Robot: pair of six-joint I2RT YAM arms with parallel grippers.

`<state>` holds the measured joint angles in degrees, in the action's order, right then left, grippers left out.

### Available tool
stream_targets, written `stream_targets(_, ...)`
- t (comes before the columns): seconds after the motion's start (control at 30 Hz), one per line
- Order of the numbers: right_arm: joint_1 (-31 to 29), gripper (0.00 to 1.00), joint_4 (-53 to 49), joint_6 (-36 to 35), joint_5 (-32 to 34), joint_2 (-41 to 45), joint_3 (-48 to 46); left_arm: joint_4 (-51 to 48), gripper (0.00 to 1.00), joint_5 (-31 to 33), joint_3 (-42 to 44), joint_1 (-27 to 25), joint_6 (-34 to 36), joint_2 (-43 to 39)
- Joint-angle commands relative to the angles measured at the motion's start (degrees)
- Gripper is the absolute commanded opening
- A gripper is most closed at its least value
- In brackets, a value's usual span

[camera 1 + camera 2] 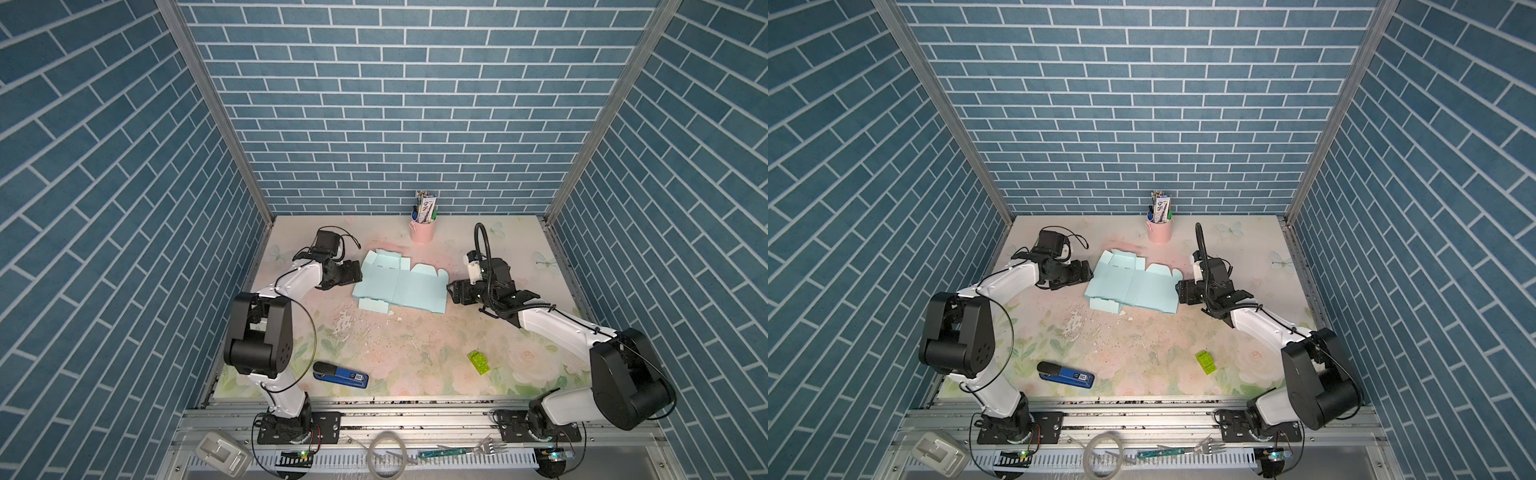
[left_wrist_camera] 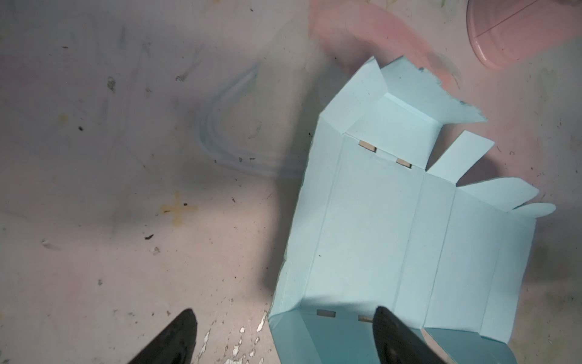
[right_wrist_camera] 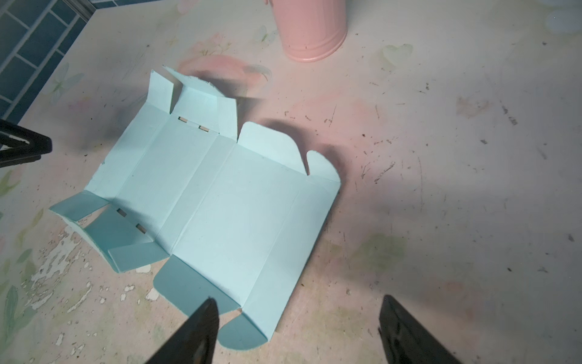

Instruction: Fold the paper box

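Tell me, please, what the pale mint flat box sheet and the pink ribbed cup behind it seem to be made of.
The pale mint box sheet: thin matte card, it seems; it shows sharp creases, cut slots and one ragged flap edge. The pink ribbed cup: probably painted metal, perhaps plastic; smooth satin skin, faint vertical ribs and a stepped base band leave it open.

Box (image 1: 399, 286): pale mint card, a die-cut sheet lying open and mostly flat, inner face up. Creases plain, small slots near both ends. End flaps partly raised, rounded tabs on one side. Lies between left gripper (image 1: 358, 272) and right gripper (image 1: 450, 291), an edge just beside each. Unheld.
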<state>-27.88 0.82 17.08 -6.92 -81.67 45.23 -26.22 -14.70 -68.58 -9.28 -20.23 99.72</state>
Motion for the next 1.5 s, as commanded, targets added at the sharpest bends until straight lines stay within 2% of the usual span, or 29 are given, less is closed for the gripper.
stream_targets(0.0, -0.7, 0.81, -0.5, -0.7, -1.8, -0.2, 0.7, -0.7, 0.86, -2.5, -1.6, -0.3, -0.9, 1.7)
stream_targets(0.27, -1.0, 0.81, 2.1, 0.4, -4.4, 1.4, -1.3, 2.1, 0.71, -5.3, -2.2, -0.3, 1.0, 7.6)
stream_targets(0.47, -1.0, 0.81, 2.2, 0.1, -5.0, 2.7, -2.5, 4.4, 0.64, -5.2, -1.9, -1.6, 2.2, 9.5)
stream_targets(0.57, -1.0, 0.81, 1.8, -0.1, -5.1, 3.0, -2.6, 5.8, 0.55, -5.4, -1.3, -1.7, 2.5, 9.9)
stream_targets(0.7, -1.0, 0.81, 1.6, -0.6, -5.2, 3.1, -2.6, 7.3, 0.34, -5.6, -0.5, -2.0, 2.7, 9.7)
stream_targets(0.8, -1.0, 0.82, 1.4, -1.3, -5.1, 3.1, -2.2, 8.8, 0.23, -5.0, 0.5, -2.5, 2.7, 8.4)
stream_targets(0.87, -1.0, 0.82, 1.6, -1.5, -5.1, 3.2, -2.0, 9.6, 0.20, -4.0, 1.1, -2.8, 2.8, 7.3)
stream_targets(0.9, -1.0, 0.82, 1.6, -1.5, -5.2, 3.2, -1.9, 10.1, 0.15, -3.5, 1.5, -3.0, 3.0, 6.5)
stream_targets(1.13, -1.0, 0.82, 3.5, -1.1, -5.1, 3.4, -2.2, 10.7, 0.07, 2.0, 3.0, -6.1, 5.0, 2.6)
stream_targets(1.47, -1.3, 0.83, 5.0, -3.4, -5.4, 4.3, -1.6, 8.0, 0.04, 7.8, 2.0, -9.6, 6.9, 0.7)
